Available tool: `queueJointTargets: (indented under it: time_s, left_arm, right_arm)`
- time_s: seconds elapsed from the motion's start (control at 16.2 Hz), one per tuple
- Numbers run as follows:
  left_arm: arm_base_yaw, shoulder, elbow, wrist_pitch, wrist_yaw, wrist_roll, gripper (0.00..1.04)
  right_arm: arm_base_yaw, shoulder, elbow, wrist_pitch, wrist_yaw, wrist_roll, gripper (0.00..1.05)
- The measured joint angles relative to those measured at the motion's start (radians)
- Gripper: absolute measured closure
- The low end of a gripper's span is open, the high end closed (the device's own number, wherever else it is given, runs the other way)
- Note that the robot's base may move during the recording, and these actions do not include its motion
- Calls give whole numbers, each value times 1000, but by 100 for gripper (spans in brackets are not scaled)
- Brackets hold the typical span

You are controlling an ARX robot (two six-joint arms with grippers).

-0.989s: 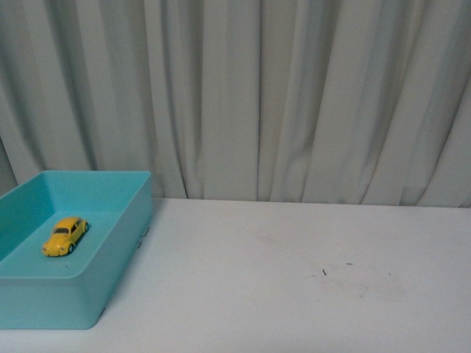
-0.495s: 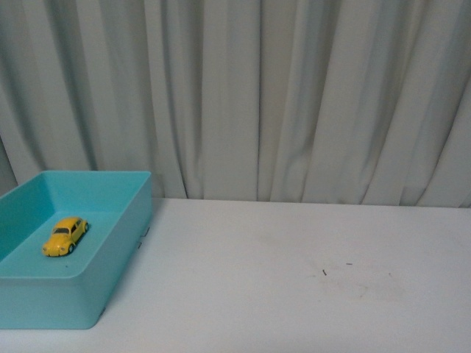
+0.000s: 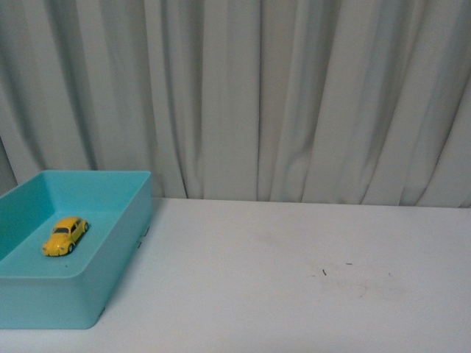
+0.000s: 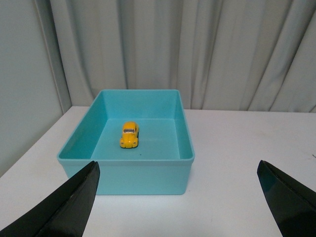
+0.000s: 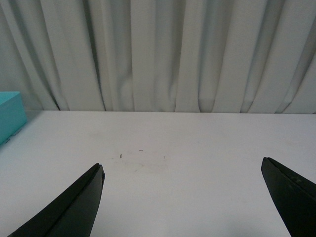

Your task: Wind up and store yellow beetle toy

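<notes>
The yellow beetle toy point(image 3: 65, 235) sits on the floor of the turquoise bin point(image 3: 110, 254) at the lower left of the front view, apart from every wall. The bin stands on the white counter point(image 3: 294, 279) with its right wall near the frame's left third; the counter runs bare rightward to the grey curtain point(image 3: 280, 95). The left hand point(image 4: 177, 197) is spread wide, empty, before the bin's near wall. The right hand point(image 5: 182, 197) is likewise wide apart and empty over open counter.
</notes>
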Motion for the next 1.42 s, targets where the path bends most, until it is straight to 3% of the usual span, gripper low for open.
queueJointTargets:
  time_s: [1.42]
  left_arm:
    - [0,0,0,-1,1,-2,7]
  right_arm:
    - [0,0,0,1,0,4,7]
